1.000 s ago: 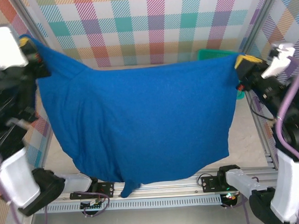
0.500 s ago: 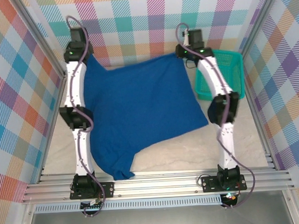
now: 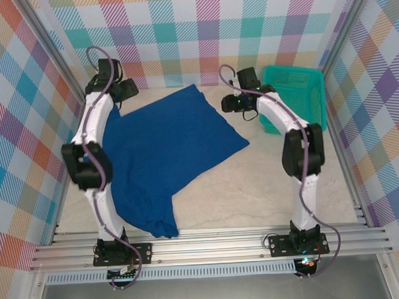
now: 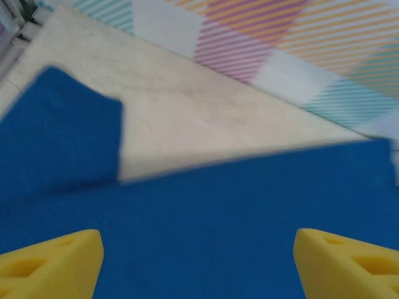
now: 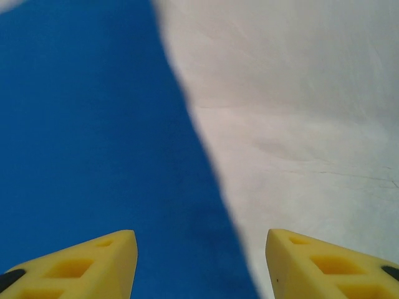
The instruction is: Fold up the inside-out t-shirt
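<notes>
Inside-out t-shirt (image 3: pixel 176 140), left edge under left arm (image 3: pixel 94 124)

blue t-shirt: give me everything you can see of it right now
The t-shirt is plain royal blue, a soft matte knit, with no print showing. It lies mostly flat on the beige table, spread diagonally, one corner pointing far and one right. Its near end is bunched near the left arm's base, and that arm crosses above its left side. The left gripper and right gripper are open over its far edges, no cloth pinched.

The royal-blue soft cotton t-shirt (image 3: pixel 163 151) lies spread on the beige table (image 3: pixel 267 186), left of the teal mesh basket (image 3: pixel 296 86), its near end bunched.
</notes>
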You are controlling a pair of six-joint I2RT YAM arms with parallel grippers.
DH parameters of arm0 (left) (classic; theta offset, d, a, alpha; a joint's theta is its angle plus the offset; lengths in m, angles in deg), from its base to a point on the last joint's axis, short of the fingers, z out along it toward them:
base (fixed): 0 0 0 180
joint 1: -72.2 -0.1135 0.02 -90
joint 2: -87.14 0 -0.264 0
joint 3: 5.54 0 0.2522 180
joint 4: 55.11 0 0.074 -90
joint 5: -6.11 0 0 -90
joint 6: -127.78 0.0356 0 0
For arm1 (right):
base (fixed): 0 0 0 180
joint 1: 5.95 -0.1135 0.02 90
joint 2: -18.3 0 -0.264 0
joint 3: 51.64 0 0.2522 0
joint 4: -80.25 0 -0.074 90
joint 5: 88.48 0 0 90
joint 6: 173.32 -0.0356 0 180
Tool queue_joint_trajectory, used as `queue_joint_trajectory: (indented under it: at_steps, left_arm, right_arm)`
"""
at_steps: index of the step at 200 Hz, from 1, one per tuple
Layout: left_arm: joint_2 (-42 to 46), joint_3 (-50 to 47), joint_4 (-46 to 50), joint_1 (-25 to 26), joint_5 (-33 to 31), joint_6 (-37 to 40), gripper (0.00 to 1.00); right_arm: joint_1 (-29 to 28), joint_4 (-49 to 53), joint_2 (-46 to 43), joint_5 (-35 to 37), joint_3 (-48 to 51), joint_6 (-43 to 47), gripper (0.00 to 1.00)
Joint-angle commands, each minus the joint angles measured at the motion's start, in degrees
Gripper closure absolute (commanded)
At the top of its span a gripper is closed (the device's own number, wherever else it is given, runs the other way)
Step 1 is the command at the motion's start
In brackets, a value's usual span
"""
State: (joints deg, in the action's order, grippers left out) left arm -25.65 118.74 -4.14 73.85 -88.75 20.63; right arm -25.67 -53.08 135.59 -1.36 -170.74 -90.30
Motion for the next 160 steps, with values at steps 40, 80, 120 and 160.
queue_joint_trajectory:
  at_steps: [40,80,120,160]
  left_arm:
    - [27.49,-49.92,-23.68,2.54,7.01,-16.06,0.2]
    - [30.72,-58.65,-23.51,1.17,-0.42,-12.95,0.17]
    - [22.88,-57.44,-24.59,-1.07,3.46,-12.7,0.16]
    - [10.75,-48.54,-22.51,0.23,9.49,-10.57,0.16]
  right_arm:
    - [-2.64,0.02,-2.1,-3.49,13.43,6.61,0.44]
    - [-2.24,3.04,4.35,0.78,11.58,8.26,0.45]
    - [-0.98,9.43,5.74,6.89,13.89,5.63,0.5]
    - [3.03,12.23,-0.78,12.04,24.19,1.29,0.57]
